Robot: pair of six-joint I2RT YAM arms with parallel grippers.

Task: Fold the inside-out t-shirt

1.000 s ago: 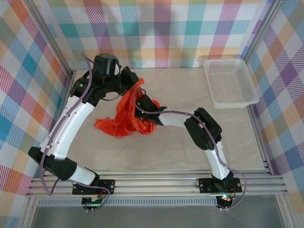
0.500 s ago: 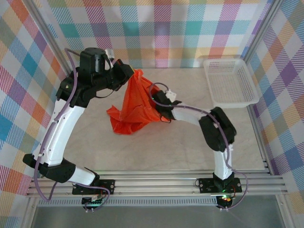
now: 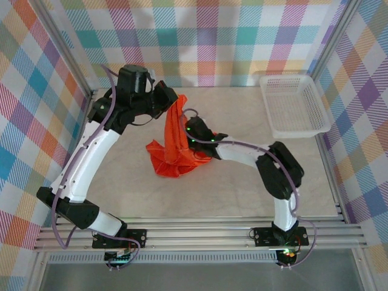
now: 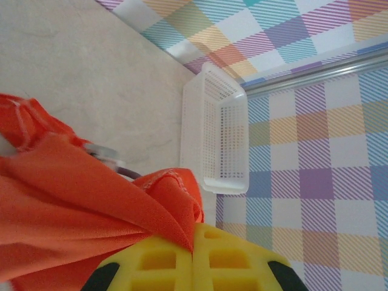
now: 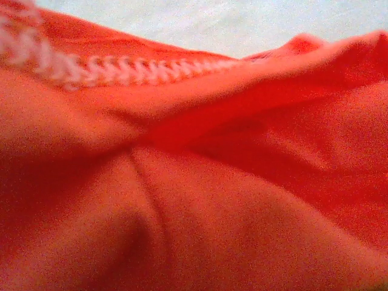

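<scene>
My left gripper (image 4: 193,242), jaws pressed together, pinches the inside-out t-shirt (image 3: 171,151), which hangs bunched onto the table (image 3: 242,194) centre. My right gripper (image 3: 195,134) meets the cloth; I cannot tell its spread. Advisable: seize a seamed edge, then draw the shirt flat.

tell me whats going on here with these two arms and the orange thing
Two arms are working on the inside-out t-shirt. The left gripper is shut on a pinch of fabric and holds it up, so the shirt hangs bunched with its lower part on the table. The right gripper is against the cloth lower down; whether it grips is unclear.
</scene>
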